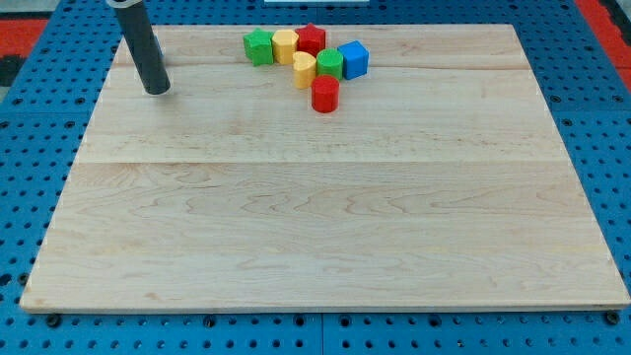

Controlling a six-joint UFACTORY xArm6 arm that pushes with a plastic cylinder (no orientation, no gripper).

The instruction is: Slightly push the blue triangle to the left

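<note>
Standing on the tabletop (315, 217), my tip (158, 91) lay well left of the blue block (353, 59), seemingly a cube. Only a sliver of the blue triangle showed, the rest hidden behind the rod. It carried no claw to open or close.

A pale wooden worktop (325, 227) fills most of the view — made of planks joined with faint seams running left to right. Beneath it lies a blue perforated base (20, 197), with red patches (603, 22) at the top corners. The light is even and soft.

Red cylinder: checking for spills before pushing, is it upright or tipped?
Upright: the red cylinder stands on end, round top face up, just below the green block.
</note>
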